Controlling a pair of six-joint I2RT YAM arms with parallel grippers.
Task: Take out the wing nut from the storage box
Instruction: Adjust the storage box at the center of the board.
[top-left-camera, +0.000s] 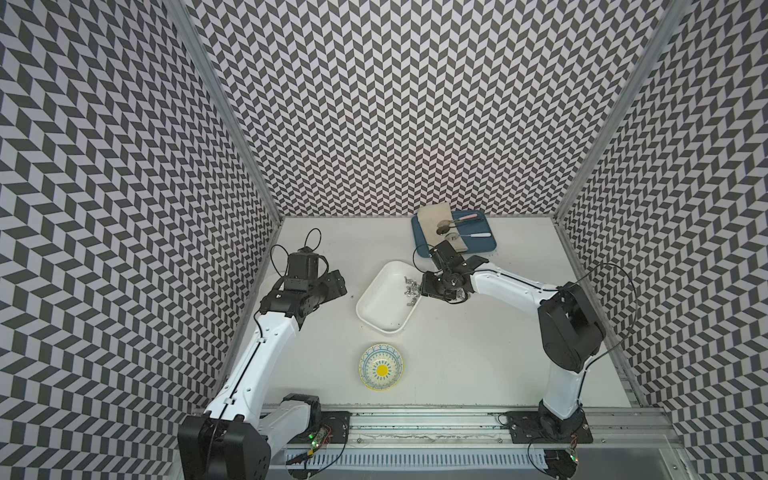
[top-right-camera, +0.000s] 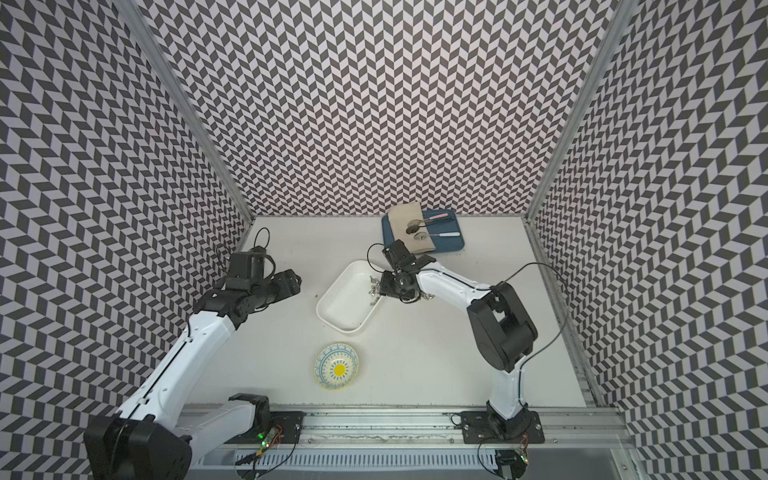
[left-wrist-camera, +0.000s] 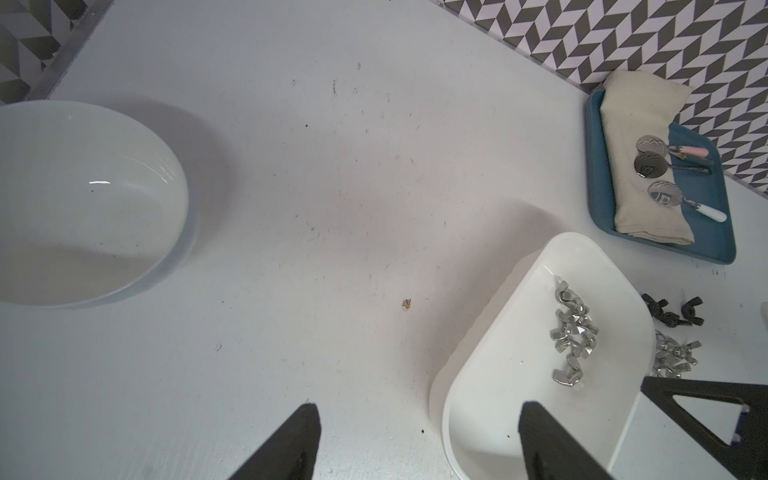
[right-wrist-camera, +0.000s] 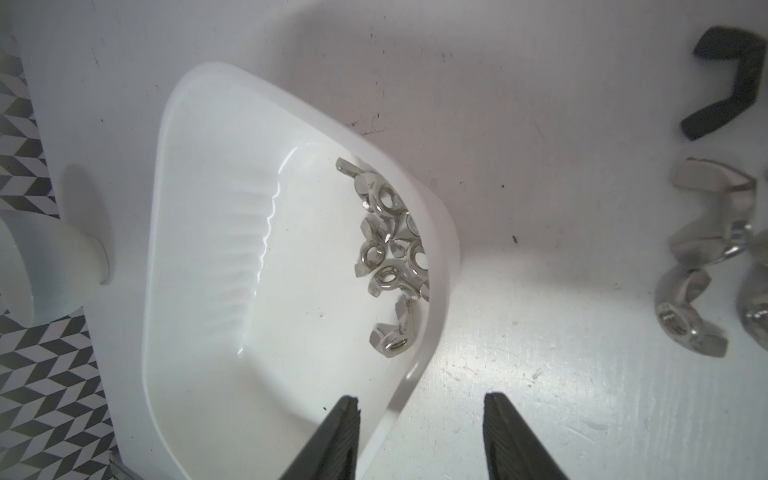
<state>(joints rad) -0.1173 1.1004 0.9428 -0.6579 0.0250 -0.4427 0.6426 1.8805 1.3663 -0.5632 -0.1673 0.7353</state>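
Note:
The storage box (top-left-camera: 382, 311) (top-right-camera: 345, 309), a shallow white tub, lies mid-table. Several silver wing nuts (top-left-camera: 410, 287) (left-wrist-camera: 575, 332) (right-wrist-camera: 388, 249) are heaped against its right-hand wall. My right gripper (top-left-camera: 423, 289) (right-wrist-camera: 419, 399) hovers low at that wall, open. In the right wrist view one finger is over the tub's inside and the other over the table, with nothing held. My left gripper (top-left-camera: 340, 286) (left-wrist-camera: 415, 409) stands open and empty to the left of the box, apart from it.
More silver wing nuts (right-wrist-camera: 698, 266) and black ones (right-wrist-camera: 727, 79) (left-wrist-camera: 673, 311) lie on the table right of the box. At the back is a blue tray (top-left-camera: 482, 245) with a cloth and spoons. A patterned bowl (top-left-camera: 381, 366) sits in front, and a round white bowl (left-wrist-camera: 83, 199) is by the left arm.

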